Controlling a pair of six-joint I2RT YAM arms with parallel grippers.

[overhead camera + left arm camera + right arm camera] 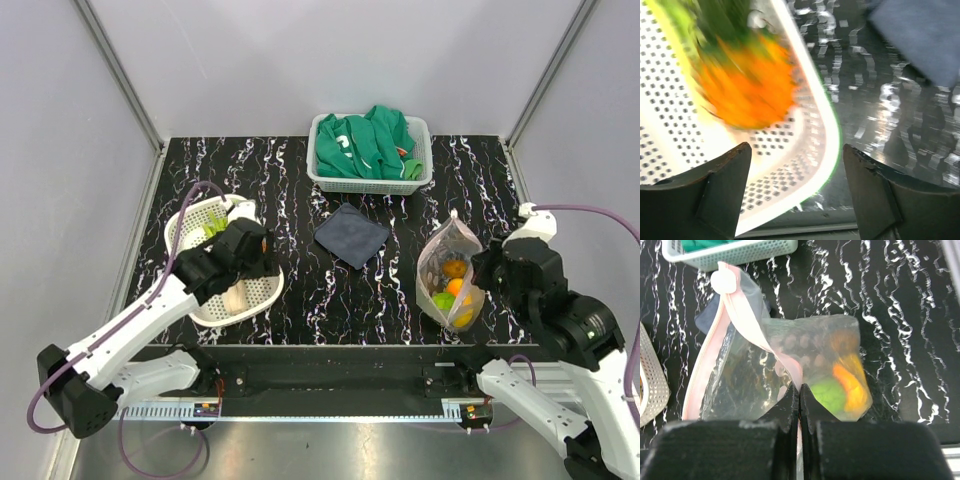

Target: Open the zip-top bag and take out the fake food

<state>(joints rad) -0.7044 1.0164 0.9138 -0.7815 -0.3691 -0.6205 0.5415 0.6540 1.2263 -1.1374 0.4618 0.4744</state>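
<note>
Bag count is one: the zip-top bag [790,355] stands on the right side of the counter [300,300], pink strip parted. It holds at least three pieces of fake food [842,387]: green, orange, yellow. My right gripper [800,396] has its jaws together, clamped on that strip. The left gripper [795,155] hangs over one white basket [822,135], jaws apart, one blurred orange toy [747,87] inside the rim. Farther back sit one dark cloth [351,235] and a second basket [370,185] holding one green garment [365,145].
</note>
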